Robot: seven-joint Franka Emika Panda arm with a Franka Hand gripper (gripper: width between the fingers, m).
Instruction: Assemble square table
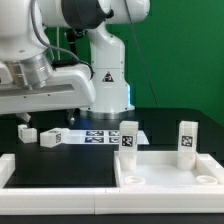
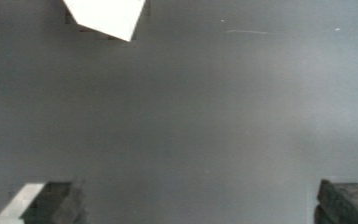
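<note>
Two legs (image 1: pixel 128 138) stand upright on the tabletop (image 1: pixel 160 183) (the hand (image 2: pixel 197 192) gapes wide, holding nothing).

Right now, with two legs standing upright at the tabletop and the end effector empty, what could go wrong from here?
1. The end effector hangs open over the dark table. Only a white corner is in view, so closing here would probably grab nothing.
2. The upright legs at the tabletop stand exposed, and a low sweep of the arm could tip them.
</note>
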